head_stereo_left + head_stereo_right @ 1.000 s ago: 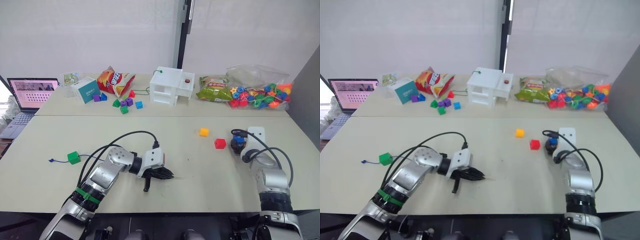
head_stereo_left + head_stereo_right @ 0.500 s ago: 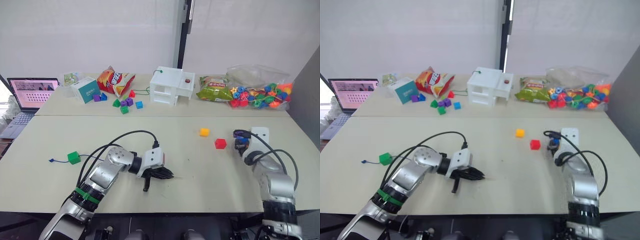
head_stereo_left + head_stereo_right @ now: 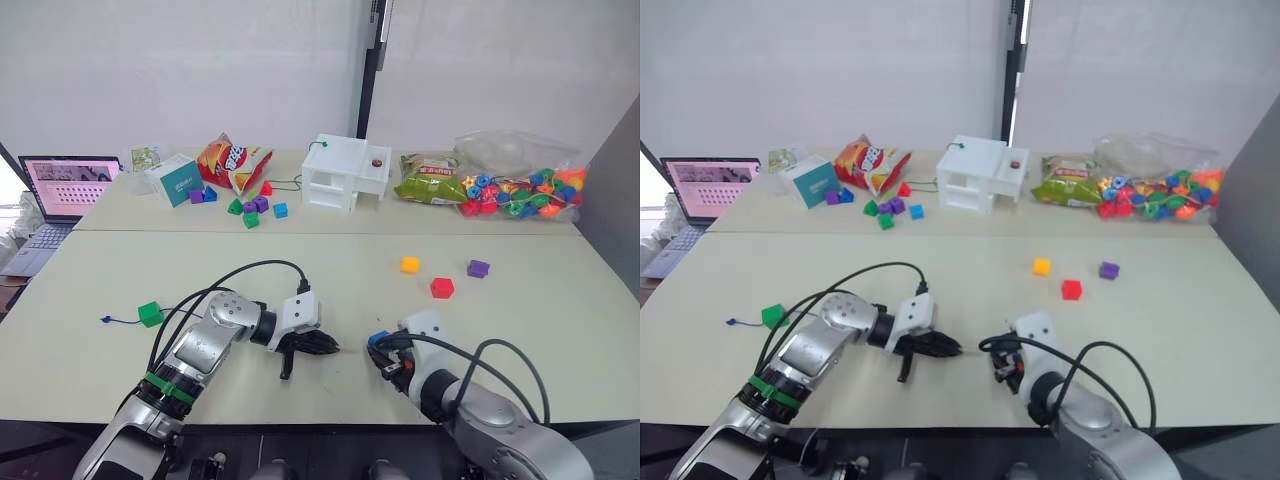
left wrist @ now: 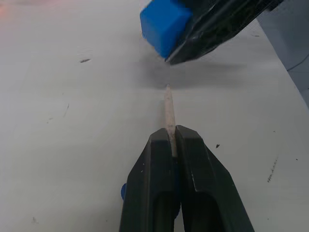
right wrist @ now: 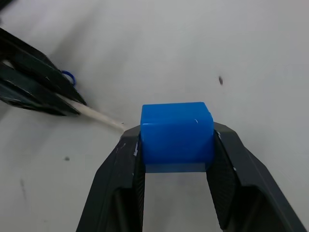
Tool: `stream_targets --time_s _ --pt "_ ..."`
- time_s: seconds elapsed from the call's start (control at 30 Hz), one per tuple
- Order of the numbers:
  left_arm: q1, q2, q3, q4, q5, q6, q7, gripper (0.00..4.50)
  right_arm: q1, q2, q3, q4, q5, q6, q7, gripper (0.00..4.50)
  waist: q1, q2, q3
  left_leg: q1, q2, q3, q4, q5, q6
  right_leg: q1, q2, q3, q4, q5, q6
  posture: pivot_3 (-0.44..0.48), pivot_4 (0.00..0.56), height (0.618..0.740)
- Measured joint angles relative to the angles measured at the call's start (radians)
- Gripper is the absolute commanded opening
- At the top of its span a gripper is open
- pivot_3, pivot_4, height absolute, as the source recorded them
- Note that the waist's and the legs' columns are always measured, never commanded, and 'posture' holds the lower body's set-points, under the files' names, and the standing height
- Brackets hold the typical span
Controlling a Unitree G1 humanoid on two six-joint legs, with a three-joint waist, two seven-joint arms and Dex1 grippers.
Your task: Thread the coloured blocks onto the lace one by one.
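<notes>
Low over the desk (image 3: 560, 300), the right gripper (image 5: 176, 145) jaws pinch the blue block (image 5: 176, 129), just beside the pale tip of the lace (image 4: 169, 113), squeezed in the left gripper (image 4: 175, 140) jaws.

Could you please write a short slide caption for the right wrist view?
Right gripper holds a blue block near the lace's pale tip.

Gleaming smooth glossy plastic on blue block (image 5: 176, 137); showing matt, lightly speckled counter (image 4: 72, 140); pale stiff matt lace tip (image 4: 168, 115).
</notes>
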Motion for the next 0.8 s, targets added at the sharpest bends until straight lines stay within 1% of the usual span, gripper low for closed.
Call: stream_targets --time_s 0.13,0.2,0.33,0.4,0.43,0.57,0.63,0.73,0.8 --pt "-0.006 0.005 0.001 0.000 0.000 0.000 -0.002 0.00 -0.006 0.012 0.050 0.069 -0.050 -0.066 -0.017 1.20 -0.006 0.000 0.000 0.001 0.001 0.000 -0.001 0.000 0.000 0.001 0.002 0.000 0.000 0.000 0.000 0.000 0.150 0.740" --pt "-0.006 0.006 0.001 0.000 0.000 0.000 -0.002 0.00 -0.006 0.035 0.053 0.094 -0.063 -0.102 -0.019 2.22 -0.006 -0.001 0.000 0.002 0.002 0.000 -0.001 0.000 0.000 0.001 0.002 0.000 0.000 0.000 0.000 0.000 0.150 0.740" --pt "-0.005 0.008 0.001 -0.001 0.000 0.000 0.001 0.00 -0.003 0.016 0.052 0.105 -0.062 -0.126 0.011 3.57 -0.005 -0.001 0.000 0.002 0.002 0.000 0.000 0.000 0.000 0.001 0.002 0.000 0.000 0.000 0.000 0.000 0.150 0.740" --pt "-0.004 0.013 0.003 -0.002 -0.001 0.002 0.001 0.00 -0.006 -0.017 0.038 0.087 -0.048 -0.119 0.044 4.28 -0.003 -0.001 0.000 0.001 0.002 0.000 0.000 0.000 0.000 0.001 0.002 0.000 0.000 0.000 0.000 0.000 0.150 0.740" --pt "0.000 0.020 0.006 -0.010 -0.003 0.005 0.002 0.00 -0.022 -0.060 0.021 0.068 -0.023 -0.094 0.083 4.47 -0.004 0.000 0.000 0.001 0.001 0.000 0.000 0.000 0.000 0.001 0.002 0.001 -0.001 0.000 0.000 0.000 0.150 0.740" --pt "0.008 0.030 0.019 -0.048 -0.014 0.023 0.004 0.00 -0.131 -0.205 -0.059 -0.009 0.087 -0.034 0.241 4.47 -0.005 -0.001 0.000 0.001 0.002 -0.001 0.000 0.000 0.000 0.001 0.003 0.000 -0.001 0.000 0.000 0.000 0.150 0.740" --pt "0.015 0.035 0.021 -0.072 -0.015 0.027 0.007 0.00 -0.195 -0.373 -0.061 0.005 0.153 -0.032 0.393 4.47 -0.004 0.000 0.000 0.001 0.002 -0.001 0.000 0.000 0.000 0.002 0.002 -0.001 -0.002 0.000 0.000 0.000 0.150 0.740" --pt "0.026 0.047 0.026 -0.081 -0.015 0.044 0.011 0.00 -0.272 -0.507 -0.028 0.105 0.169 -0.106 0.579 4.47 -0.005 -0.001 0.000 0.001 0.003 -0.001 0.000 0.000 0.001 0.002 0.003 -0.001 -0.002 0.000 0.000 0.000 0.150 0.740" --pt "0.041 0.054 0.030 -0.097 -0.016 0.053 0.013 0.00 -0.381 -0.604 0.079 0.237 0.120 -0.248 0.756 4.47 -0.008 0.000 0.000 0.001 0.003 0.001 0.000 0.000 0.001 0.002 0.003 0.000 -0.002 0.000 0.000 0.000 0.150 0.740"
